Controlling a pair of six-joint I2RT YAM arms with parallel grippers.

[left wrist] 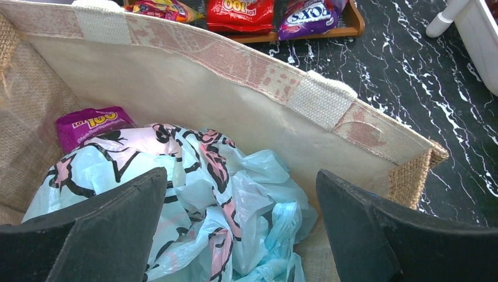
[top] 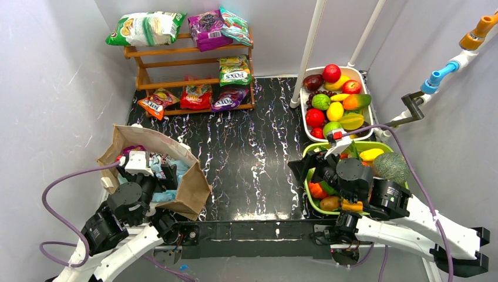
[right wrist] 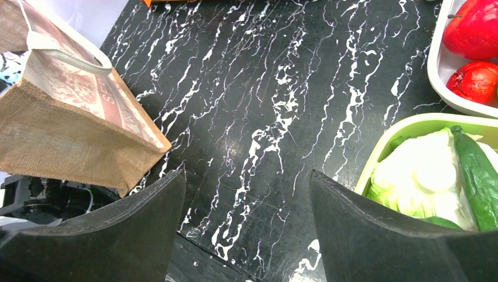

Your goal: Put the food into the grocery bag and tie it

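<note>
The grocery bag (left wrist: 199, 194), thin light-blue plastic with pink and black print, lies crumpled inside a stiff brown jute bag (left wrist: 235, 64). My left gripper (left wrist: 241, 179) hangs open just above it, holding nothing; from above the gripper (top: 169, 174) is over the jute bag's mouth. The food sits at the right: fruit in a white tray (top: 305, 117) and vegetables in a green basket (top: 309, 200). My right gripper (right wrist: 246, 176) is open and empty over the black marbled table, just left of the basket's pale cabbage (right wrist: 417, 176) and a green cucumber (right wrist: 475, 176).
A purple snack packet (left wrist: 91, 123) lies in the jute bag beside the plastic one. A wooden shelf (top: 194, 53) with snack packets stands at the back. White pipes (top: 308, 53) rise next to the fruit tray. Grey walls close in both sides.
</note>
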